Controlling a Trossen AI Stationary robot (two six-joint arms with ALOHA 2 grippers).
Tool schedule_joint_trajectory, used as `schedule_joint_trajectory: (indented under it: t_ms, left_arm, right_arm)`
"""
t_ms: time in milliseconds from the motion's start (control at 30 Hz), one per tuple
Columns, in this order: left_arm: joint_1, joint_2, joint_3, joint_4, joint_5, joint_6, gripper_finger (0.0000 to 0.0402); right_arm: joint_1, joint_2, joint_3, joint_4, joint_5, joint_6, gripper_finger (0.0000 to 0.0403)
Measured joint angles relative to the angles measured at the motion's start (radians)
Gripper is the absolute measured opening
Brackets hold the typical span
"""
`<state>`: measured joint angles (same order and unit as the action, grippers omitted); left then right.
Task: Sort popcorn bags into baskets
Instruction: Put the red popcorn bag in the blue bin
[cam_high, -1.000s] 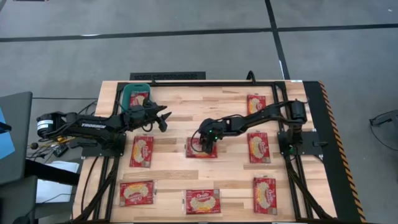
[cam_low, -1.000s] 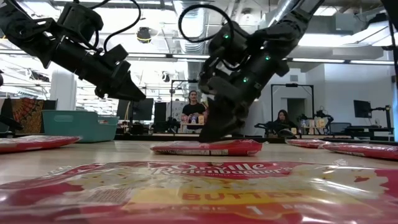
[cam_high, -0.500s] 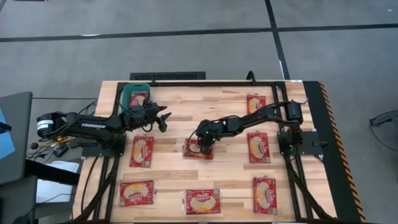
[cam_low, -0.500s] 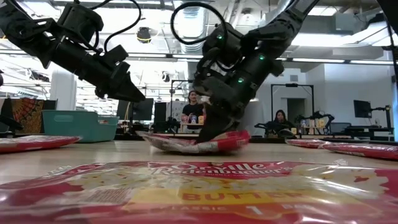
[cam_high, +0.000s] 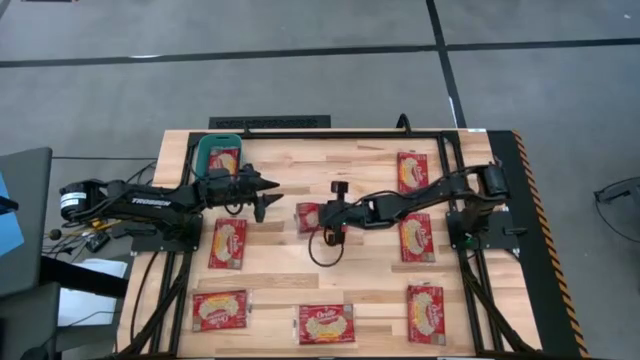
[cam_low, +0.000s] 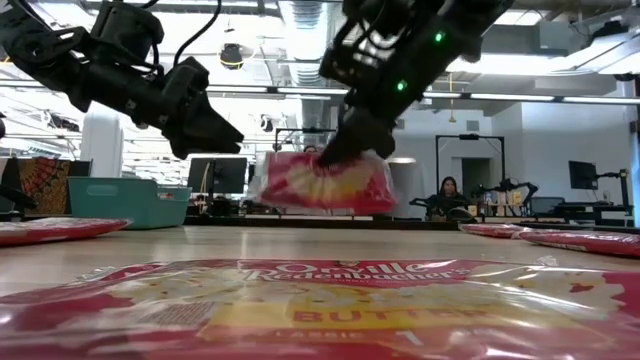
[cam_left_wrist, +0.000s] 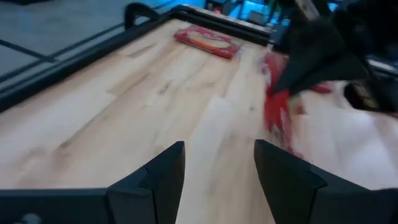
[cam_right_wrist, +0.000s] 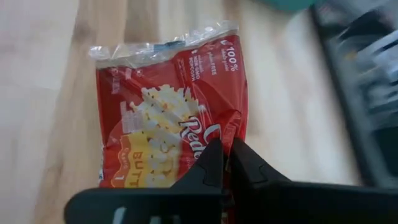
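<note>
My right gripper (cam_high: 320, 216) is shut on a red popcorn bag (cam_high: 307, 218) with a cream-yellow picture, held above the middle of the table. The bag also shows in the low view (cam_low: 325, 183) and the right wrist view (cam_right_wrist: 168, 124). My left gripper (cam_high: 268, 190) hovers open to the left of that bag, with nothing between its fingers (cam_left_wrist: 163, 171). The teal basket (cam_high: 204, 153) stands at the far left corner with one bag (cam_high: 225, 159) lying in it. Several more bags lie flat on the table, one of them (cam_high: 228, 243) near my left arm. My right gripper pinches the bag's wrapper (cam_right_wrist: 229, 132) between its two fingers, close to one edge, where the film is creased. The fingers reach in from the table's right side, slanting down. The bag (cam_low: 325, 183) hangs below them, tilted and clear of the table.
Loose bags lie along the near edge (cam_high: 219, 310) (cam_high: 326, 323) (cam_high: 425, 312) and on the right side (cam_high: 416, 236) (cam_high: 412, 170). A black frame (cam_high: 330, 130) runs round the wooden table. People sit in the room (cam_low: 447, 192) beyond the far edge.
My right gripper has taken hold of the middle bag, whose ends first curled up off the wood. It has then risen and stayed above the middle of the table. The bag is now lifted clear and hangs tilted.
</note>
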<state>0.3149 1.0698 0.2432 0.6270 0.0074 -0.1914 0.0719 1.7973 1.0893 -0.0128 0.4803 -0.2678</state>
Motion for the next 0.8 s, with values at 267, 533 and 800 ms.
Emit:
schedule_joint_trajectory:
  t_ms: [267,533,800]
  left_arm:
    - [-0.002,0.0,0.0,0.065,0.176,0.005,0.0185]
    - [-0.002,0.019,0.0,0.071,0.157,0.005,0.0244]
    - [-0.042,0.153,0.104,0.063,0.113,0.031,0.028]
  right_arm:
    - [0.021,-0.017,0.002,0.071,0.143,-0.134,0.0017]
    - [0.0,-0.017,0.002,0.119,0.176,-0.128,0.0012]
    - [0.0,-0.019,0.002,0.174,0.173,-0.202,0.0013]
